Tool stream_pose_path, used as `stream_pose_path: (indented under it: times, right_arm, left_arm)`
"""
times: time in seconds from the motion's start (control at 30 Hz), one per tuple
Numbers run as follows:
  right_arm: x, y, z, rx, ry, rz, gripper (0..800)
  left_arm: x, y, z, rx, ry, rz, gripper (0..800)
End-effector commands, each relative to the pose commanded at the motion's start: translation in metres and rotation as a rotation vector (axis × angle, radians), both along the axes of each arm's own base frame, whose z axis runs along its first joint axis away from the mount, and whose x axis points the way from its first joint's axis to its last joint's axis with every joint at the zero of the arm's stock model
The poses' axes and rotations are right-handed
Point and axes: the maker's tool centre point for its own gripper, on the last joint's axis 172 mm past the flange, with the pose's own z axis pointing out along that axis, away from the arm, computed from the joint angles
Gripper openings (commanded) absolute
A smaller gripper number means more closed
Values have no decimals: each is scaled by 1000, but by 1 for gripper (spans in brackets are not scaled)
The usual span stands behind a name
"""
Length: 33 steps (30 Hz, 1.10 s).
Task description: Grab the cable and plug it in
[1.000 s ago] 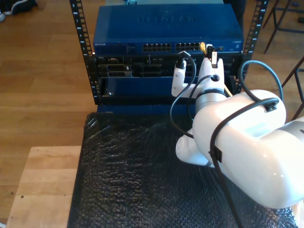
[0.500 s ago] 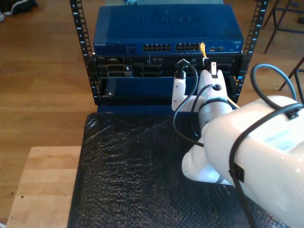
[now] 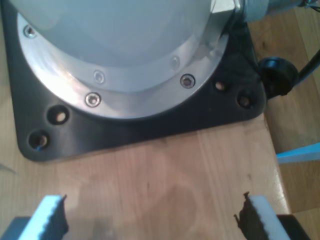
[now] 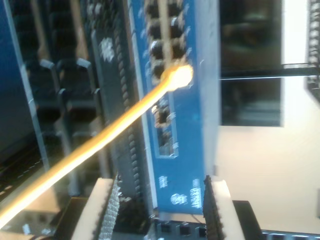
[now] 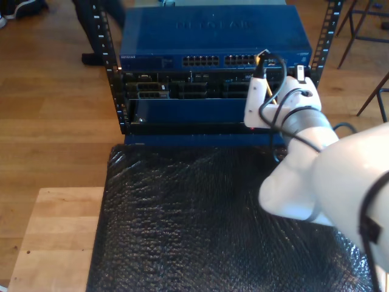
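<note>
The pale yellow cable (image 4: 100, 142) runs slanting to the blue network switch (image 4: 192, 125), and its tip (image 4: 177, 76) sits in one of the switch's ports. My second gripper (image 4: 161, 210) is open just in front of the switch, and the cable passes outside one finger (image 4: 102, 210), touching neither. In the exterior view the cable's tip (image 5: 259, 59) is at the switch's (image 5: 213, 36) row of ports toward that view's right, with my second gripper (image 5: 279, 74) right beside it. My first gripper (image 3: 155, 220) hangs open over a bare wooden table top (image 3: 150, 185).
The switch sits on a black rack (image 5: 182, 91) with more units below. Black bubble wrap (image 5: 182, 219) covers the table in front. A black base plate (image 3: 125, 130) carries a white arm base (image 3: 115, 35). A person's legs (image 5: 91, 30) stand at the exterior view's upper left.
My second gripper has shifted toward the exterior view's right, off the cable, which stays in the port. A person's legs have come into the exterior view's upper left.
</note>
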Motion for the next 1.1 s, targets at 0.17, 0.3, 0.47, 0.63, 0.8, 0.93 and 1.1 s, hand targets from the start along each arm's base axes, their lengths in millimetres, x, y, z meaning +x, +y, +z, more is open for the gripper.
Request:
stream_pose_path:
  times: [0.17,0.3,0.47,0.63,0.8,0.93,1.1]
  right_arm:
    - [0,-32,4,4,81,-5,502]
    - [-2,-61,-4,4,189,-8,556]
    - [-11,-102,-29,-56,355,7,651]
    - [-19,-152,-43,-138,474,-3,697]
    - [-24,-211,-43,-207,525,-48,735]
    - [-35,-249,-48,-277,587,-57,794]
    - [-47,-291,-46,-283,622,-107,797]
  left_arm:
    - [0,0,0,0,0,0,800]
    - [0,0,0,0,0,0,800]
    - [0,0,0,0,0,0,800]
    - [0,0,0,0,0,0,800]
    - [0,0,0,0,0,0,800]
    - [0,0,0,0,0,0,800]
    - [0,0,0,0,0,0,800]
